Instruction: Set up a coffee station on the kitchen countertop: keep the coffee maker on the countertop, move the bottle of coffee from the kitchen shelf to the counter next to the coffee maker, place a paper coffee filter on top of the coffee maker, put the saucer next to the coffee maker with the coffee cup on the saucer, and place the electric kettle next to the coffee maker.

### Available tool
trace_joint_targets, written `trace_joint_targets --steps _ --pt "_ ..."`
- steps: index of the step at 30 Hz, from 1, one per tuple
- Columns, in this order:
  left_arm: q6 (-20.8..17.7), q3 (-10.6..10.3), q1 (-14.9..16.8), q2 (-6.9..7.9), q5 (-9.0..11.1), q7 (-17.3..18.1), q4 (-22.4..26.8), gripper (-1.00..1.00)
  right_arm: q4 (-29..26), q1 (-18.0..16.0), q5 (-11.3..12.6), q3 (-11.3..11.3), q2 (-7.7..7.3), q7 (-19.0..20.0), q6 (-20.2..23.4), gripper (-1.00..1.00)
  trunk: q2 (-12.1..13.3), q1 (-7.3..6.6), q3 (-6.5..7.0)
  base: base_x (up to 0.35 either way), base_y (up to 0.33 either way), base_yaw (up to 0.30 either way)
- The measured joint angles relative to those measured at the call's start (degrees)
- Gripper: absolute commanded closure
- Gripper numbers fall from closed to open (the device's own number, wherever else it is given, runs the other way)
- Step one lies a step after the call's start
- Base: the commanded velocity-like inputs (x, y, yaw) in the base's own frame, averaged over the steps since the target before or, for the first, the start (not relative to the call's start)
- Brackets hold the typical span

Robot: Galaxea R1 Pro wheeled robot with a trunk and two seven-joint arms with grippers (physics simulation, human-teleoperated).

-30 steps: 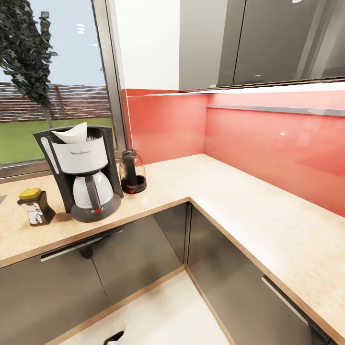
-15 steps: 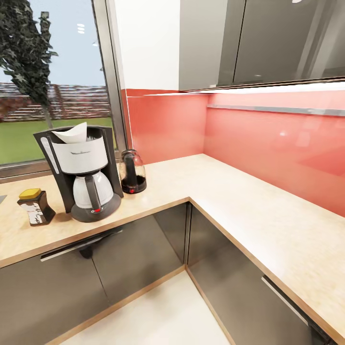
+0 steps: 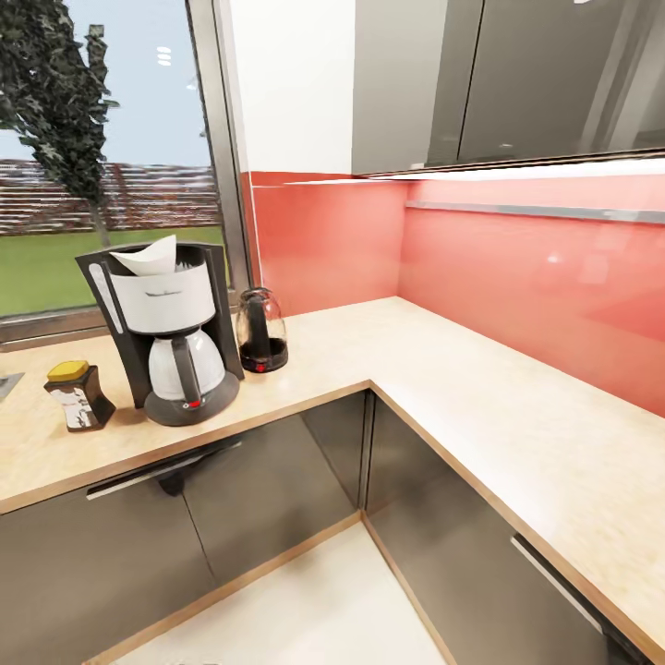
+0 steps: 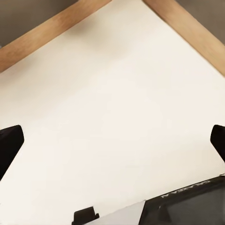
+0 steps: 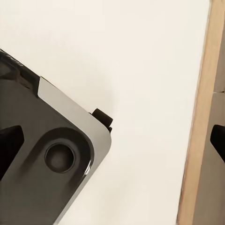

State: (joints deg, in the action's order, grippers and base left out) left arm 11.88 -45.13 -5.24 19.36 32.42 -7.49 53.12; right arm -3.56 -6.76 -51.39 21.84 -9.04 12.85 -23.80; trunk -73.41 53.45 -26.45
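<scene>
The coffee maker [image 3: 172,334] stands on the countertop [image 3: 443,388] by the window, with the paper coffee filter [image 3: 148,259] resting in its top. The electric kettle [image 3: 261,331] is close beside it toward the corner, and the bottle of coffee [image 3: 81,395] is on its other side. The saucer and the coffee cup are out of view. My left gripper [image 4: 112,140] is open over the pale floor [image 4: 112,84], with nothing between its fingertips [image 4: 9,140]. My right gripper [image 5: 112,140] is open too, above my own base [image 5: 47,159].
The worktop runs in an L, with grey cabinet fronts [image 3: 249,480] below and a red backsplash [image 3: 517,277] behind. Grey wall cabinets [image 3: 517,83] hang over the right leg. Wooden plinth strips [image 4: 47,33] edge the floor in the corner. A large window [image 3: 102,166] is at the left.
The head camera has shifted a little, so the whole scene sits slightly right and looks a bit smaller. A gripper tip seen at the bottom edge a second ago has left the picture.
</scene>
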Motion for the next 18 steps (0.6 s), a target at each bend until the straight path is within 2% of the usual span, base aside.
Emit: trace_joint_targets --steps 14,18 --pt "0.0 -0.1 0.0 -0.01 0.0 0.0 -0.1 -1.0 0.0 0.0 -0.1 0.0 0.0 0.0 0.0 -1.0 0.0 0.0 0.0 -0.001 0.0 0.231" --pt "0.0 -0.1 0.0 -0.25 0.0 0.0 -0.7 -1.0 -0.1 0.0 -0.3 -0.2 -0.04 0.0 0.0 -1.0 0.0 0.02 0.0 -0.177 0.131 0.056"
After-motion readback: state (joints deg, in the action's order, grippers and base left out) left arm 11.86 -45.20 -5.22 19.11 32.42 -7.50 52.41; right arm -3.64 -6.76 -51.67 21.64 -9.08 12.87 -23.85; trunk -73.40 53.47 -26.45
